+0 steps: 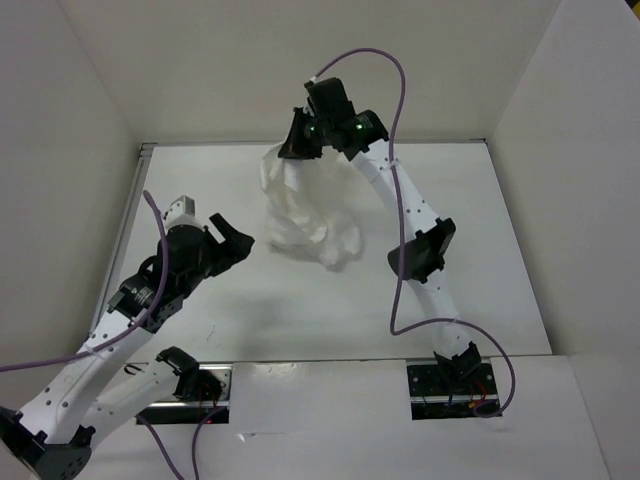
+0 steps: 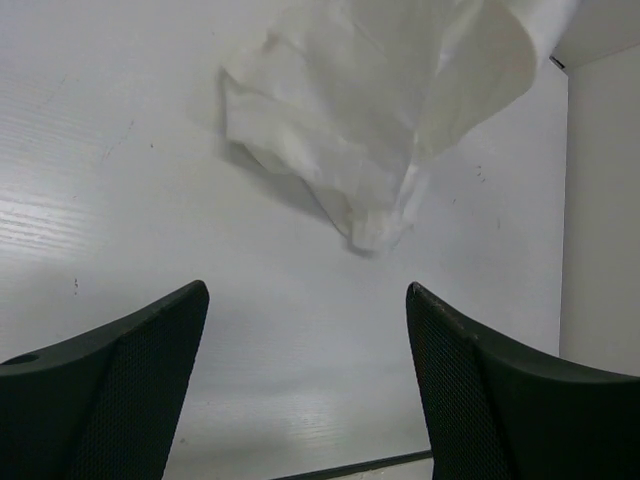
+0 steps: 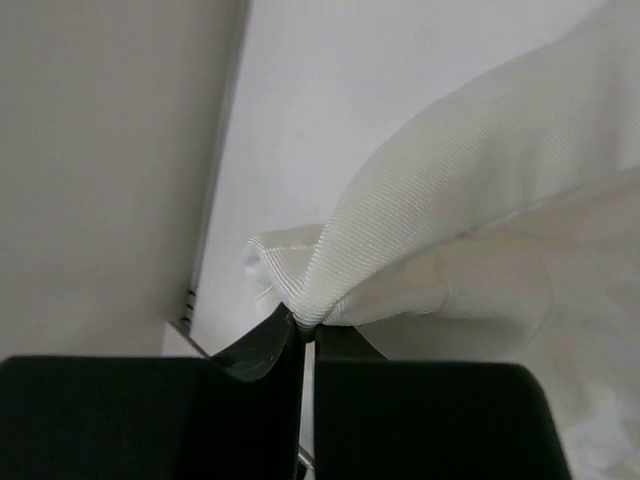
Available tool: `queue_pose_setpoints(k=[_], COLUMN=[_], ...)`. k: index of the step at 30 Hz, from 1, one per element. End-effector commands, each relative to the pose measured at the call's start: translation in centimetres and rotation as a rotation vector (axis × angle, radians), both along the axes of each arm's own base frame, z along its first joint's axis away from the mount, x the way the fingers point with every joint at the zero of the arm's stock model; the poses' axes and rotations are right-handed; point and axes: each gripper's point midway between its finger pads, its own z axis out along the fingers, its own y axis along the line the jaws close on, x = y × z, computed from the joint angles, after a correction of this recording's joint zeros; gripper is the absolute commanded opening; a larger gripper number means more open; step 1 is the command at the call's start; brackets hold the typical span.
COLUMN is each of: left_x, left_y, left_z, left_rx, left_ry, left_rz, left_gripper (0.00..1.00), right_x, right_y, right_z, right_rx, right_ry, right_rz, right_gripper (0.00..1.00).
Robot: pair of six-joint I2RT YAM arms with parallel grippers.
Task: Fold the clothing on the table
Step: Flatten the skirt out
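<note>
- My right gripper (image 1: 297, 140), at the upper centre of the overhead view, was pressed together on a thin edge of the clothing (image 1: 305, 215). The wrist view showed the fold pinched right at the tips.
- The clothing hung bunched from that pinch, sagging toward the middle of the table (image 1: 480, 220). I could not tell whether its lowest part touched.
- My left gripper (image 1: 235, 240) stood spread and empty at centre left, near the clothing but apart from it.
- I judged the pinch shallow: a hard pull could slip the edge out and drop everything in a heap.
- Hauling from one point would likely keep it twisted, hiding the corners the left gripper needed.
- The right gripper sat close to the back wall (image 1: 300, 60), so a careless lift risked a bump.
</note>
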Motion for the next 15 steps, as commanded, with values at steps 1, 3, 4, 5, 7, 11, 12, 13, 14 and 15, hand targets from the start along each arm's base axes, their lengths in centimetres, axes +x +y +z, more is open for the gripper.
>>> queue_pose_setpoints(k=[1, 3, 4, 5, 7, 11, 12, 13, 14, 15], left_x=[-0.1, -0.2, -0.2, -0.2, -0.1, 1.1, 1.0, 1.4, 1.5, 1.7], left_y=[1.1, 1.7, 1.7, 1.8, 1.6, 1.2, 0.9, 1.0, 0.5, 0.7], left_z=[0.1, -0.3, -0.3, -0.9, -0.5, -2.1, -2.3, -2.3, -2.7, -3.1], left_rx=[-0.011, -0.001, -0.005, 0.001, -0.009, 0.003, 0.001, 0.005, -0.002, 0.003], left_ry=[0.007, 0.016, 0.018, 0.029, 0.017, 0.054, 0.065, 0.061, 0.070, 0.083], left_rz=[0.051, 0.070, 0.071, 0.071, 0.055, 0.038, 0.027, 0.023, 0.005, 0.015], left_gripper=[0.87, 0.87, 0.87, 0.87, 0.87, 0.87, 0.87, 0.87, 0.87, 0.87], right_x=[-4.5, -5.4, -5.5, -5.5, -6.5, -6.5, -6.3, -6.7, -6.9, -7.1], right_y=[-0.4, -1.3, -2.6, -3.3, -4.9, -6.1, -6.6, -7.5, -8.2, -8.9], right_z=[15.3, 17.1, 17.9, 17.8, 17.1, 10.6, 9.1, 5.7, 4.0, 2.5], right_rx=[0.278, 0.304, 0.296, 0.277, 0.204, -0.022, -0.069, -0.174, -0.218, -0.259], right_ry=[-0.250, -0.269, -0.282, -0.280, -0.258, -0.116, -0.086, -0.017, 0.021, 0.043], right_rz=[0.092, 0.090, 0.053, 0.017, -0.042, -0.130, -0.151, -0.182, -0.208, -0.223], right_gripper=[0.00, 0.00, 0.00, 0.00, 0.00, 0.00, 0.00, 0.00, 0.00, 0.00])
